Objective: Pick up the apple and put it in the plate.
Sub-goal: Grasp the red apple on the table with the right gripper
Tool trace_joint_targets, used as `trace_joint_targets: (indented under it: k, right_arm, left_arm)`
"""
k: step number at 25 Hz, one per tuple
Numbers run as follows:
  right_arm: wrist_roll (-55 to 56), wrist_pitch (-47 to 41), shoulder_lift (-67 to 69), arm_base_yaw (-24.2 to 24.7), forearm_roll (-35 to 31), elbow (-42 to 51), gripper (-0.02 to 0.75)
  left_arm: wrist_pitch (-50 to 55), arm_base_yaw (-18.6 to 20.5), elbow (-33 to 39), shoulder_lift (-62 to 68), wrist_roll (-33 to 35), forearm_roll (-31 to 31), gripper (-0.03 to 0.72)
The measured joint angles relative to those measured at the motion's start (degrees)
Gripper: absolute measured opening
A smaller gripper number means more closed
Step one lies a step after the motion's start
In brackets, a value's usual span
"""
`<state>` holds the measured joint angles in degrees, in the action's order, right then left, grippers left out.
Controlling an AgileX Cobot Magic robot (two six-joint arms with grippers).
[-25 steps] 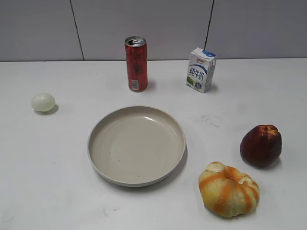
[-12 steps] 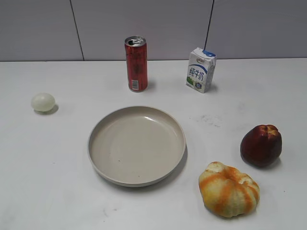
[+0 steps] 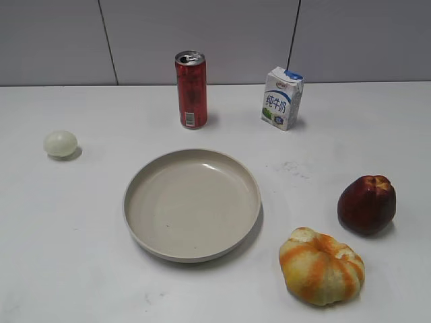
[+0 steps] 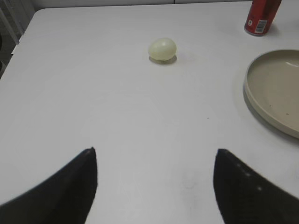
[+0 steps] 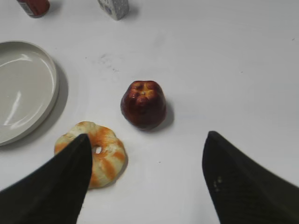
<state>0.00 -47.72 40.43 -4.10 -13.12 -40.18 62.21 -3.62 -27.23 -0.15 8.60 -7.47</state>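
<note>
Right end effector [image 5: 145, 182] tips in view, apple [image 5: 143, 104] beyond.

We see a white table [image 3: 81, 269] backed by a grey panelled wall [image 3: 60, 40]. A red drink can [image 3: 191, 89] stands upright at the far centre, its top opened. To its right, well apart, stands a small white milk carton [image 3: 281, 98]. A pale egg-like ball [image 3: 60, 143] rests at the left. An orange-and-yellow striped pumpkin-like fruit [image 3: 321, 266] lies at the near right.

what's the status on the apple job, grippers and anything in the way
Left gripper and right gripper open, empty. Dark red tapered apple on table, untouched. Round beige plate empty. Orange-striped lumpy fruit beside apple, apart.
</note>
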Motion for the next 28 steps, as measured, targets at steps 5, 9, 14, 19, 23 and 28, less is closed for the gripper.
trace_joint_targets:
  k: [5,9,14,19,23,28]
  right_arm:
    - [0.0,-2.24,17.12,0.0,-4.29,-7.12,0.553]
    - [-0.59,-4.28,30.29,0.0,-5.35,-12.69,0.553]
    - [-1.15,-6.05,43.8,0.0,-5.35,-18.97,0.552]
    - [-1.15,-6.17,53.88,-0.61,-4.7,-22.93,0.552]
    - [-0.5,-5.88,59.08,-2.41,-1.53,-24.27,0.552]
    - [1.7,-3.62,62.45,-2.72,0.33,-24.63,0.552]
  left_arm:
    - [0.0,0.0,0.0,0.0,0.0,0.0,0.589]
    - [0.0,0.0,0.0,0.0,0.0,0.0,0.589]
    - [0.0,0.0,0.0,0.0,0.0,0.0,0.589]
    - [0.0,0.0,0.0,0.0,0.0,0.0,0.589]
    - [0.0,0.0,0.0,0.0,0.0,0.0,0.589]
    - [0.0,0.0,0.0,0.0,0.0,0.0,0.589]
